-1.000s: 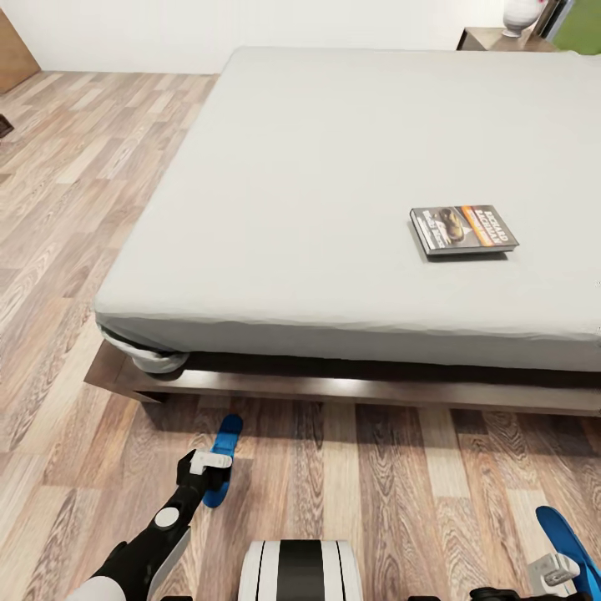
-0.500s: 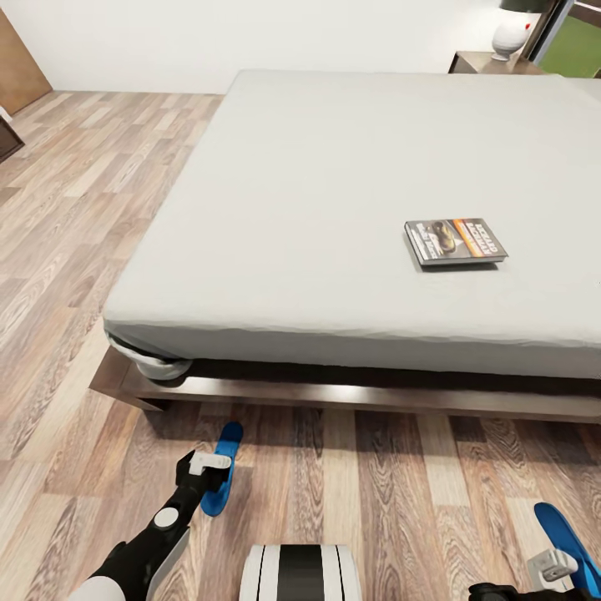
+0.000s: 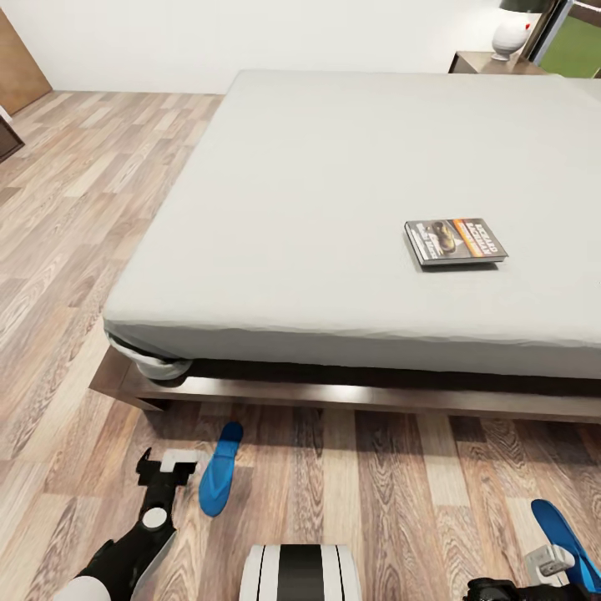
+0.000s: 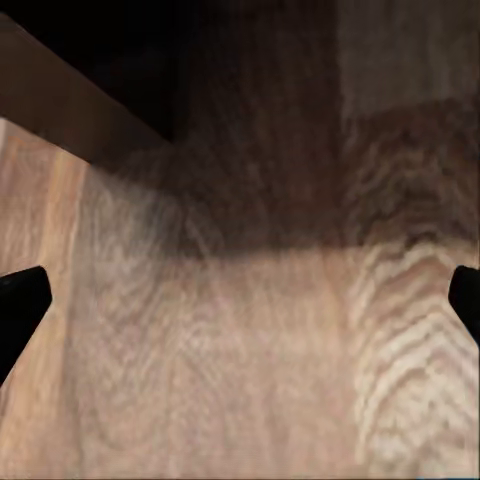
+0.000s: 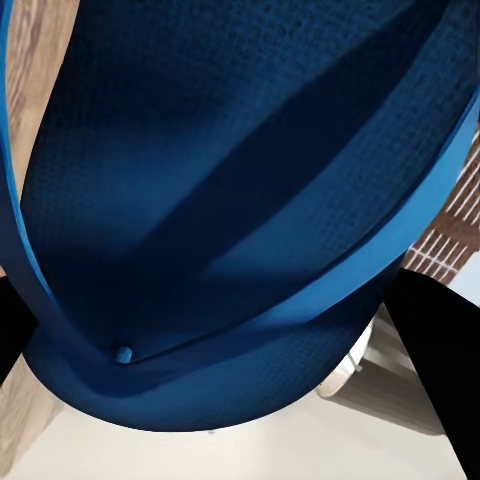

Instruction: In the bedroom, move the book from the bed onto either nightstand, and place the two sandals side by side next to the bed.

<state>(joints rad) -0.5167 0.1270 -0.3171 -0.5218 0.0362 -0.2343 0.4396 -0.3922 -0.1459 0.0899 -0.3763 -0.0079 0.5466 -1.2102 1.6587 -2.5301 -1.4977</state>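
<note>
One blue sandal [image 3: 219, 467] lies flat on the floor [image 3: 392, 492] just before the bed [image 3: 334, 209], beside the left gripper [image 3: 167, 469], whose fingers stand spread and empty. The right gripper [image 3: 551, 568] pinches the second sandal [image 3: 563, 538]. The book [image 3: 455, 241] waits on the mattress. The sandal step is in hand; next, the held sandal likely needs setting alongside the first.

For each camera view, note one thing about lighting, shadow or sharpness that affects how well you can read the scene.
Head view: even, sharp light; the book casts a thin shadow on the bed, and a dark band lies under the mattress. Left wrist view: soft, blurred floor grain, with the frame's shadow darkening the far part. Right wrist view: the sandal sits so close that it looks dark and hides most surroundings.
</note>
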